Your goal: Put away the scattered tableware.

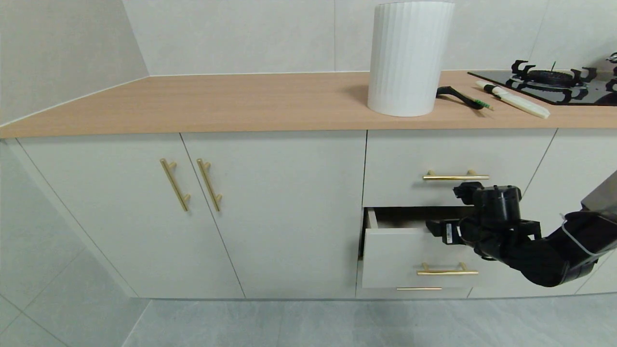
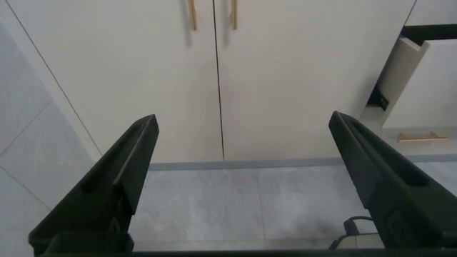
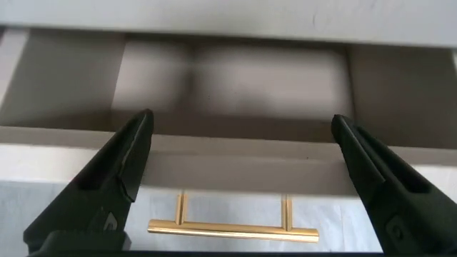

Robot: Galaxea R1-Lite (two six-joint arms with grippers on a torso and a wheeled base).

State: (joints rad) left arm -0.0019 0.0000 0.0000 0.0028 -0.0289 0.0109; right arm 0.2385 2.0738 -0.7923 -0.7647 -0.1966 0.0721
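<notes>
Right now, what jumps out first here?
A tall white ribbed canister stands on the wooden counter, with a black utensil and a white utensil lying beside it near the stove. Below, the middle drawer is pulled open, and the right gripper sits open at its mouth.

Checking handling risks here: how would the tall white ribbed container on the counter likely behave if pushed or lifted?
The ribbed container is tall for its base, so a push near its top may tip it; pushed low, it would probably slide on the smooth counter. It looks rigid and wide, likely awkward to pinch from the side.
</notes>
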